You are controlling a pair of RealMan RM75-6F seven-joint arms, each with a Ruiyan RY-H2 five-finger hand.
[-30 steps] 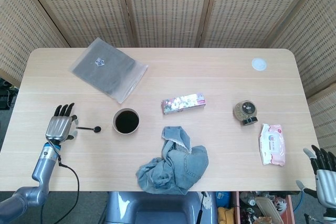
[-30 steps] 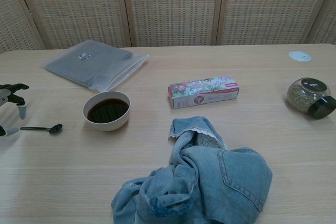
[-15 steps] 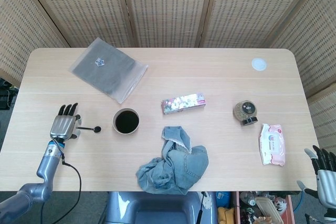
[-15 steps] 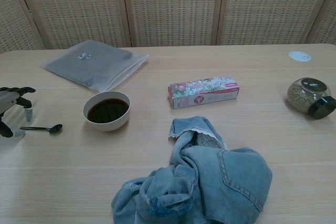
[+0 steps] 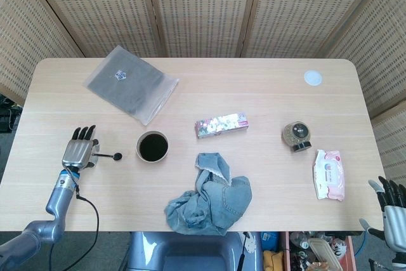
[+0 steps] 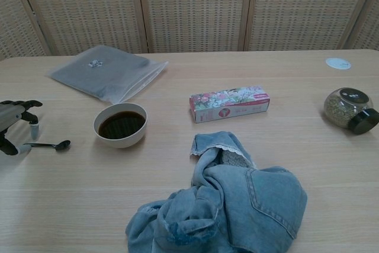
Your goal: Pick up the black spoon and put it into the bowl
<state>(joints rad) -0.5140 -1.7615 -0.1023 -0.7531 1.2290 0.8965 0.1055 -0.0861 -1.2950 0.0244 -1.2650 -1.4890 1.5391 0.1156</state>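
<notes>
The black spoon lies flat on the table, left of the bowl, bowl end toward it. The white bowl is dark inside. My left hand hovers over the spoon's handle end with its fingers stretched out and apart; the handle tip runs under the hand, and nothing shows it being held. My right hand sits off the table's near right corner, fingers spread, with nothing in it.
A crumpled pair of jeans lies right of the bowl toward the front. A flowered box, a jar, a wipes pack, a grey zip bag and a white lid lie further off.
My left hand has shifted slightly right, closing over the spoon's handle end. The spoon and the right hand have stayed in place.
</notes>
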